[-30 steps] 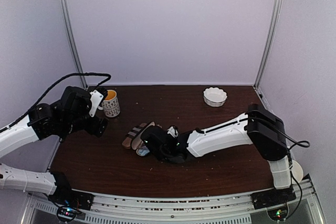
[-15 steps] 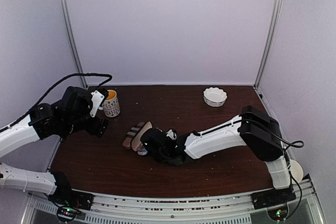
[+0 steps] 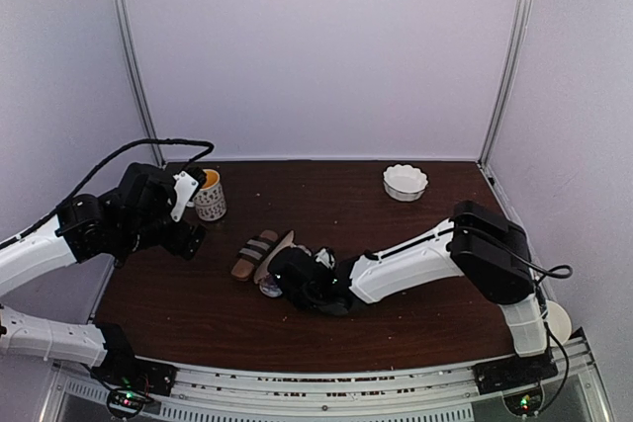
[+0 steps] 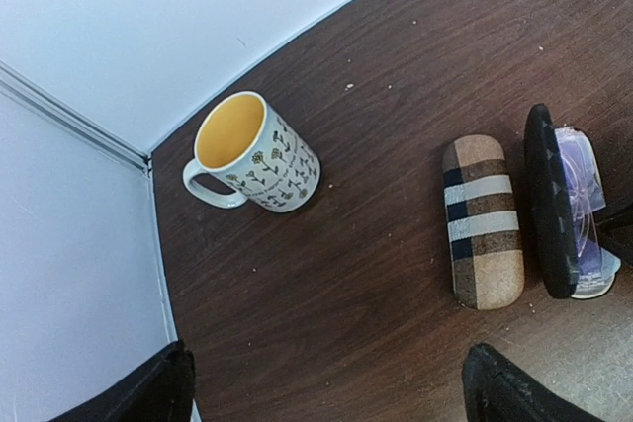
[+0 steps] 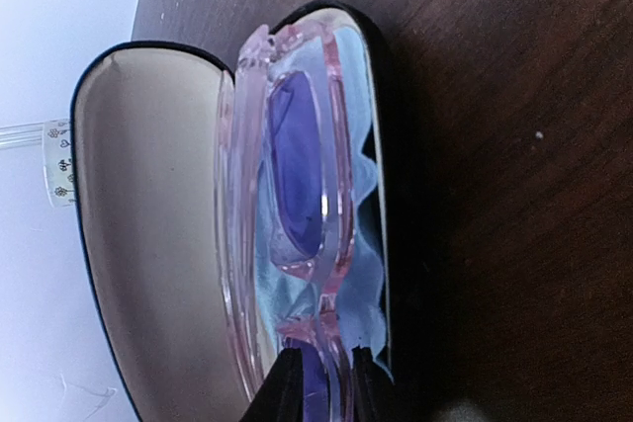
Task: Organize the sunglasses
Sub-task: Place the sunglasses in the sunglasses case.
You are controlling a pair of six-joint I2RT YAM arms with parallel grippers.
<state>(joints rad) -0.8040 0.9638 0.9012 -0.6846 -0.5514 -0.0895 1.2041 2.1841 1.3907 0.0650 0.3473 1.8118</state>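
The pink-framed glasses (image 5: 297, 175) lie along the open black case (image 5: 148, 224), over a blue cloth (image 5: 368, 274) inside it. My right gripper (image 5: 321, 387) is opening around the glasses at the bridge. In the top view the right gripper (image 3: 289, 277) sits low at the case (image 3: 282, 247). In the left wrist view the glasses (image 4: 586, 195) show inside the case (image 4: 547, 205). My left gripper (image 4: 331, 387) is open and empty, above the table left of the tan striped case (image 4: 482, 219). The dark-framed sunglasses are out of view.
A flowered mug (image 3: 209, 194) with a yellow inside stands at the back left, also in the left wrist view (image 4: 252, 155). A white scalloped bowl (image 3: 406, 182) sits at the back right. The tan striped case (image 3: 254, 254) lies closed, just left of the black case.
My right gripper has shifted slightly down with the pink glasses, closer into the open black case. The left arm has barely moved.
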